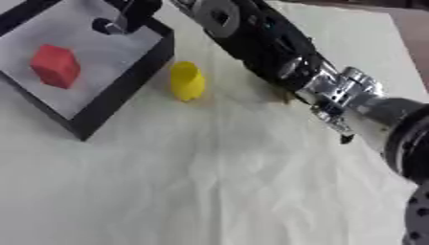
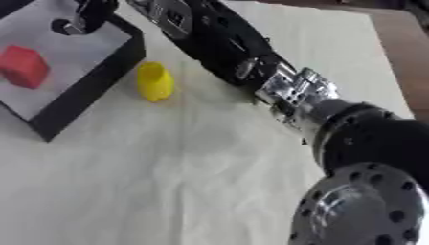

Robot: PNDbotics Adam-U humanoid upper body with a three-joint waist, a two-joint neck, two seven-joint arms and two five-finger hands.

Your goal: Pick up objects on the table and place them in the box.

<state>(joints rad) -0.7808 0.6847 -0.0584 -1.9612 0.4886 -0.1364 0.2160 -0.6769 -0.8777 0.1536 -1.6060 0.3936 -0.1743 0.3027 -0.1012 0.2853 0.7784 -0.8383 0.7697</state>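
Even, soft, fairly bright light fills both views, the pale surface point(image 1: 209, 191) nearly washed out, faint shadows beneath the arm point(image 1: 276, 57), slight glare on its silver joints, and everything softly blurred.

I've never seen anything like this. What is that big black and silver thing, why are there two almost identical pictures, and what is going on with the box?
The two pictures come from the two eyes of a camera in a humanoid robot's head, looking down at a table. The black and silver limb is its right arm, reaching across to a black-walled box. Its right hand is over the box, with a small dark fingertip showing. A red block lies inside the box. A yellow object stands on the table beside the box. The left hand is not visible.
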